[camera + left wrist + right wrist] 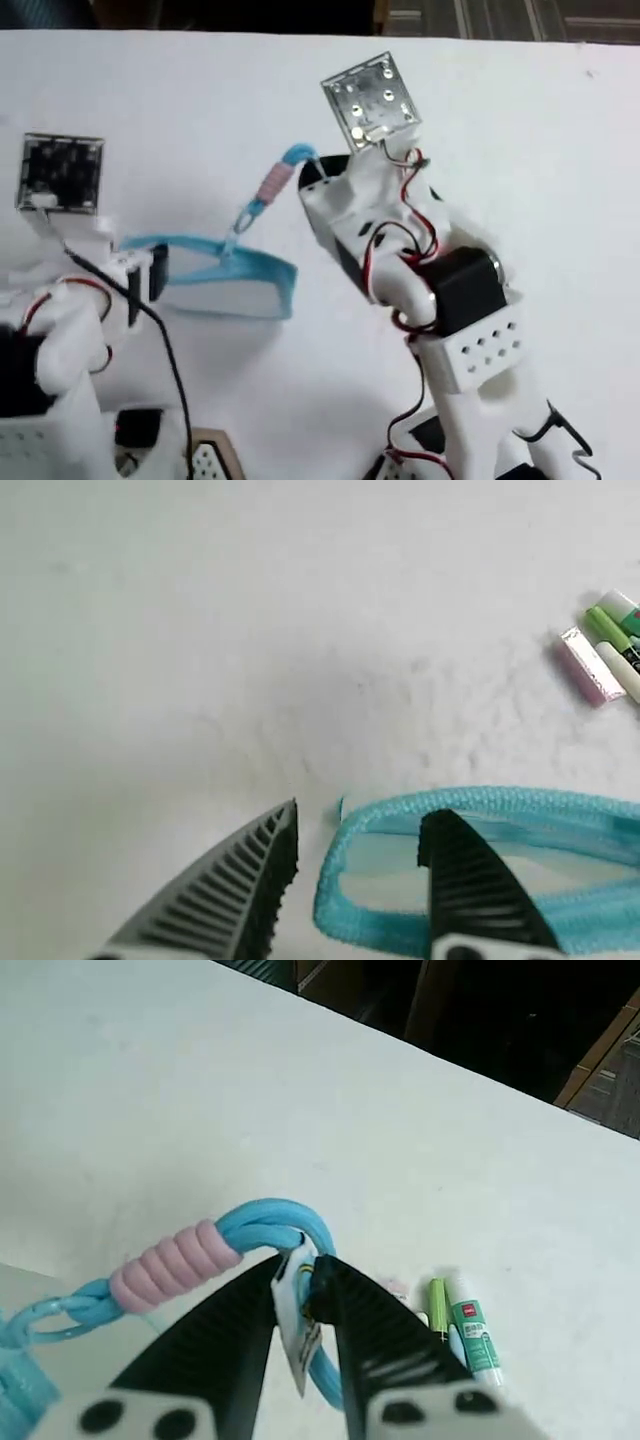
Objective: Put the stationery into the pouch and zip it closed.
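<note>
A: Jaws, quick?
B: Left jaws open, straddling one end of the pouch (220, 285), one ribbed tip over its rim and the other outside it. Right jaws clamped on the cord (270, 1215) at the pouch's other end, just past the pink beads (175, 1260)

A: Stationery?
B: The stationery (455, 1320) is not in the pouch. It lies on the worktop (520, 130) beyond the pouch's cord end: green pen (438, 1305), glue stick (470, 1330) and pink eraser (590, 665), side by side

A: What could go wrong?
B: My guess: the pouch is limp clear plastic with a teal fabric rim, so the mouth could fold shut if the left jaws pinch badly. The cord is round, braided and looks slick, so a pull could slip it or drag the pouch. The pen and glue stick are smooth cylinders and would roll if nudged. The eraser is a small flat block, hard to pinch. Can't tell where the zip slider sits
</note>
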